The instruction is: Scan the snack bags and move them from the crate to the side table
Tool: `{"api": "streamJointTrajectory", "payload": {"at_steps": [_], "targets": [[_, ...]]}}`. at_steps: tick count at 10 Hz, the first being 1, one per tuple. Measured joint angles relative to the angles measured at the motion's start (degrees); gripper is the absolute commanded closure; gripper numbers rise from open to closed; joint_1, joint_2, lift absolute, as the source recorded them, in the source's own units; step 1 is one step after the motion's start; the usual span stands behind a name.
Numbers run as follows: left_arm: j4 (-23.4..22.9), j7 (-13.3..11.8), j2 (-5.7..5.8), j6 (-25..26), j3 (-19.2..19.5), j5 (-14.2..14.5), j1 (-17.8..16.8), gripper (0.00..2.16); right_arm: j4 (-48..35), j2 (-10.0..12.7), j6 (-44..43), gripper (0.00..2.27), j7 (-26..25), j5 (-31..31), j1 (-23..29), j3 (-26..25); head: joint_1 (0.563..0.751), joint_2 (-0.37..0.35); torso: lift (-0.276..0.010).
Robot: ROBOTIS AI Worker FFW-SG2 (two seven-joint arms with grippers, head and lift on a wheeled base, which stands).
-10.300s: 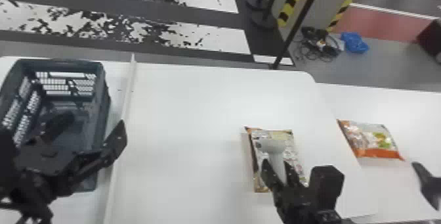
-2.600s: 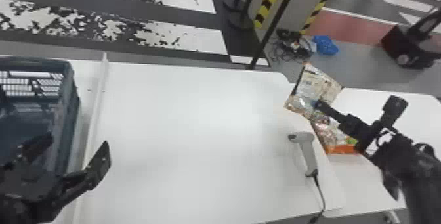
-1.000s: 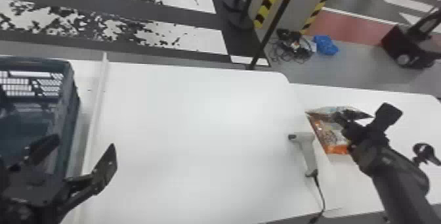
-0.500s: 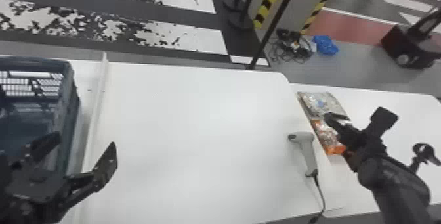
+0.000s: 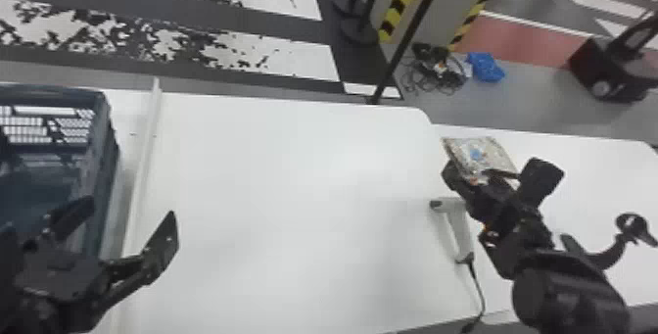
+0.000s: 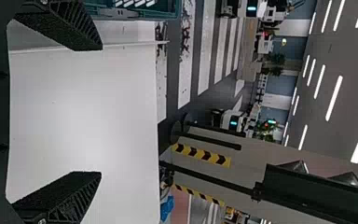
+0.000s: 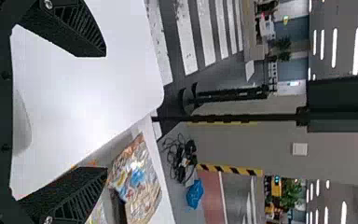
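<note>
At the far left sits a dark blue-grey plastic crate (image 5: 108, 127) with slotted, grid-like walls. In front of it is the left gripper (image 5: 125, 223), black and hard-looking, its two flat fingers spread wide with nothing between them; the left wrist view brings out the slanting ribs along their edges. A slim, straight white strip (image 5: 145, 161) runs beside the crate, and then comes the broad, smooth white table (image 5: 293, 186) with its rounded far corner. Near its right side lies a pale grey handheld scanner (image 5: 459, 230), stubby head and tapering handle, a thin dark cable (image 5: 477, 284) curling off the end.

Just beyond the scanner is the right gripper (image 5: 476, 174), its black fingers standing wide apart. By them, on the white side table (image 5: 592, 176), lies a crinkly, shiny silver-and-tan snack bag (image 5: 482, 154), squarish, with a blue patch. I can't tell whether a finger touches it. From the right wrist view I can make out its creased, glossy film and orange edging, plus a sliver of a second, yellowish bag (image 7: 97, 215) close by, partly hidden behind a finger. That view also takes in a crumpled blue bundle (image 7: 195, 193) on the floor past the side table.
</note>
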Motion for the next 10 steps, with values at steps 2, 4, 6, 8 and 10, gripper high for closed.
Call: {"api": "streamJointTrajectory", "payload": {"at_steps": [2, 4, 6, 8, 10], "targets": [[0.04, 0.55, -0.08, 0.01, 0.06, -0.48, 0.13, 0.03, -11.57, 3.38, 0.22, 0.06, 0.2, 3.89, 5.11, 3.94, 0.695, -0.35, -0.087], [-1.02, 1.4, -0.06, 0.01, 0.41, -0.6, 0.95, 0.07, -19.61, 7.04, 0.05, 0.07, 0.2, 8.78, 9.55, 8.55, 0.695, -0.342, -0.087], [-3.96, 1.61, 0.34, 0.0, 1.61, -1.2, 3.15, 0.07, -25.11, 8.85, -2.77, 0.07, 0.2, 9.76, 15.86, 10.82, 0.695, -0.281, -0.087], [-6.45, 2.62, 1.26, 0.0, 2.34, -1.31, 5.75, 0.07, -28.78, 9.04, -9.35, 0.08, 0.78, 10.12, 22.78, 11.64, 0.695, -0.26, -0.087], [-7.4, 2.8, 2.3, -1.08, 2.32, -1.33, 8.12, 0.07, -30.66, 9.2, -16.77, 0.08, 1.28, 10.53, 28.15, 12.26, 0.695, -0.26, -0.087]]}}
